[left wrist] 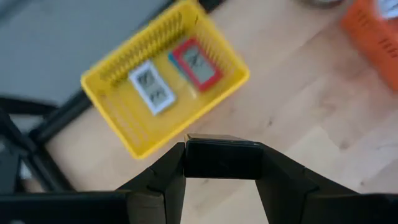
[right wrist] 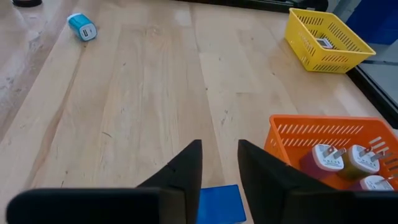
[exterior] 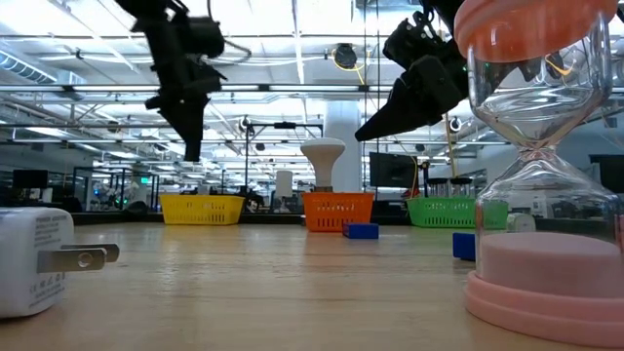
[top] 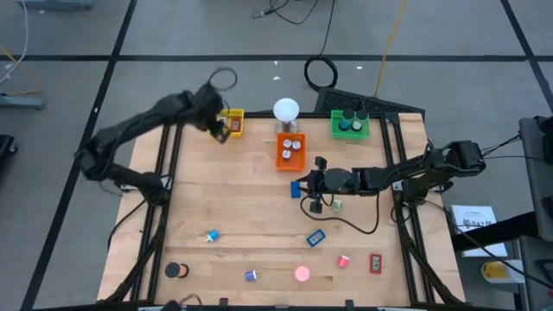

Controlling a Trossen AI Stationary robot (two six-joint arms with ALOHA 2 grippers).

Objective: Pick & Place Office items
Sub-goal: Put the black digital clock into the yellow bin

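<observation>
My left gripper (left wrist: 222,149) is shut on a small black block (left wrist: 222,163). It hangs high over the near left side of the yellow tray (top: 233,123), which holds a white piece (left wrist: 152,88) and a red piece (left wrist: 198,62). My right gripper (right wrist: 219,163) hovers above the table's middle beside the orange tray (top: 290,152), its fingers a narrow gap apart with nothing between them. A blue block (right wrist: 219,204) lies flat on the table under it, untouched. More office items lie along the near edge. My left gripper pinches the black block between its two fingers, which bear on its two opposite sides (left wrist: 191,160). The fingers slant steeply down from above. The block is lifted clear, high over the table beside the yellow tray, its flat end (left wrist: 222,139) facing away from the wrist.
The white globe lamp (top: 286,110) and the green tray (top: 349,126) stand at the far edge. The orange tray holds plug adapters (right wrist: 339,160). A blue-white charger (top: 212,235), a black roll (top: 176,270), a pink hourglass (top: 301,274) and a red piece (top: 376,263) lie near the front.
</observation>
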